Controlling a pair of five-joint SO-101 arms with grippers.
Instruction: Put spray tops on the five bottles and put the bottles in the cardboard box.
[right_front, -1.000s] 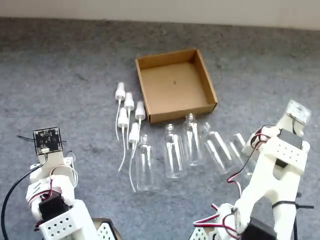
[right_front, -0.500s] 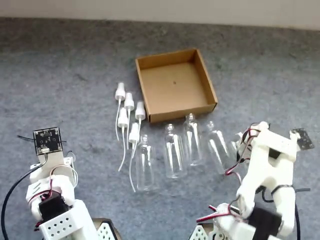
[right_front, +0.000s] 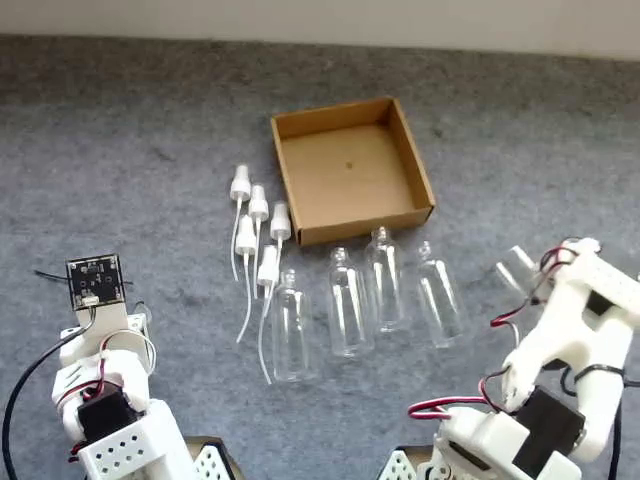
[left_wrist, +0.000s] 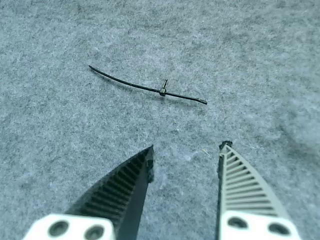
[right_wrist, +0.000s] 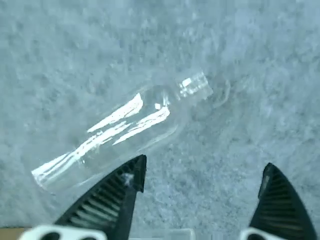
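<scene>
An open cardboard box (right_front: 350, 170) lies at the back middle of the grey carpet. Several white spray tops (right_front: 258, 205) with long tubes lie to its left. Four clear bottles (right_front: 346, 300) lie in a row in front of the box, without tops. A fifth bottle (right_front: 515, 268) lies farther right, partly hidden by the right arm (right_front: 580, 320). In the right wrist view that bottle (right_wrist: 125, 132) lies on its side just beyond my open right gripper (right_wrist: 205, 165), beside one finger. My left gripper (left_wrist: 185, 155) is open over bare carpet, holding nothing.
A black cable tie (left_wrist: 150, 89) lies on the carpet ahead of the left gripper. The left arm (right_front: 100, 350) sits at the front left, far from the bottles. The carpet's far edge meets a pale wall at the back.
The right arm has swung to the right and drawn back, and the fifth bottle now lies farther right. The left arm has not moved.
</scene>
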